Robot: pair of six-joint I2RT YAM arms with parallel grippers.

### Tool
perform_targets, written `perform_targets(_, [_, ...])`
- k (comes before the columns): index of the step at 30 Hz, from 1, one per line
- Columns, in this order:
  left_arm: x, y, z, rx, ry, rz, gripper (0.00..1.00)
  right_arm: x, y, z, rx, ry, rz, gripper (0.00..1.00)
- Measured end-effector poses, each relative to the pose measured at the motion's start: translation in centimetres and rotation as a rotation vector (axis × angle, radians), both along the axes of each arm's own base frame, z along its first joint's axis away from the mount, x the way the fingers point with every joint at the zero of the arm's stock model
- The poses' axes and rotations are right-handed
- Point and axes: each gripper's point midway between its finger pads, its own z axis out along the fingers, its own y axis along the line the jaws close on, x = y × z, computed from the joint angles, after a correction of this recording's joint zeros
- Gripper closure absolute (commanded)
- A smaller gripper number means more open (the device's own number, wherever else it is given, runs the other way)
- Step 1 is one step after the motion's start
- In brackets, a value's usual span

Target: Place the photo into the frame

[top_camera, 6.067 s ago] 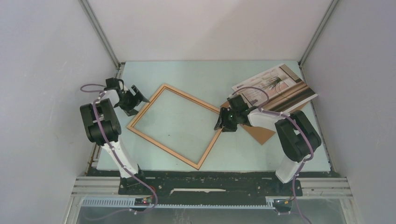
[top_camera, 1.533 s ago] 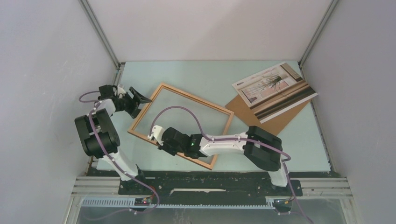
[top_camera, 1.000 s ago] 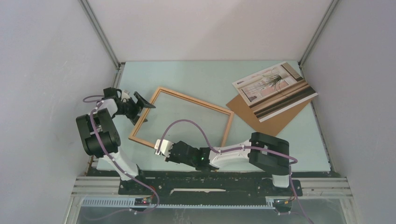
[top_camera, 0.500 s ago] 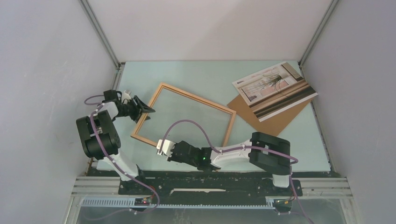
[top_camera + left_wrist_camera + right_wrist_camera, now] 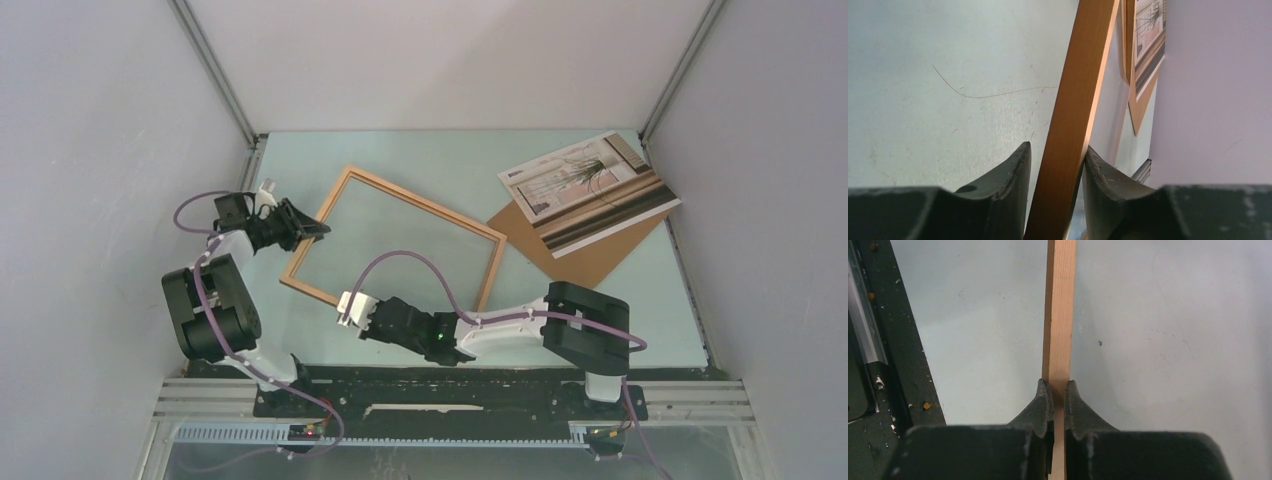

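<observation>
The thin light-wood frame (image 5: pixel 425 203) is held askew above mid-table. My left gripper (image 5: pixel 308 232) straddles its left bar; in the left wrist view that bar (image 5: pixel 1083 75) runs between the fingers of the left gripper (image 5: pixel 1057 147), which is part open around it. My right gripper (image 5: pixel 352 306) is shut on the near bar, and the right wrist view shows the right gripper (image 5: pixel 1057 382) pinching the narrow wood strip (image 5: pixel 1060 300). The photo (image 5: pixel 590 195) rests at the far right, apart from both grippers, and also shows far off in the left wrist view (image 5: pixel 1150 25).
A plain brown backing board (image 5: pixel 580 262) lies under the photo. The black base rail (image 5: pixel 898 340) runs along the near table edge, close to the right gripper. Grey walls close in the left, right and back sides.
The left gripper has partly closed from wide open around the frame's left bar. The frame's far-left corner has shifted slightly toward the back. The right gripper has closed on the near bar.
</observation>
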Motion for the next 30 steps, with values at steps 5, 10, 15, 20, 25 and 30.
perform_targets(5, [0.1,-0.1,0.2,-0.051,0.044,0.059,0.63,0.0,-0.1,-0.2,-0.007,0.005,-0.001,1.00])
perform_targets(10, [0.5,-0.2,1.5,-0.047,-0.016,0.063,0.69,0.1,-0.1,0.4,0.011,0.000,-0.007,1.00])
perform_targets(15, [0.4,-0.3,2.7,-0.048,-0.057,0.077,0.82,0.2,-0.1,0.9,0.020,-0.004,-0.010,1.00])
perform_targets(20, [0.3,-0.3,3.3,-0.041,-0.085,0.092,0.85,0.1,-0.1,1.1,0.022,-0.004,-0.009,0.95])
perform_targets(25, [0.0,-0.4,4.2,-0.051,-0.088,0.112,0.86,-0.1,-0.1,1.6,0.034,0.028,-0.020,0.33])
perform_targets(30, [-3.0,-3.6,6.0,-0.163,0.008,0.067,0.92,0.9,-0.4,2.9,0.067,0.105,-0.079,0.10])
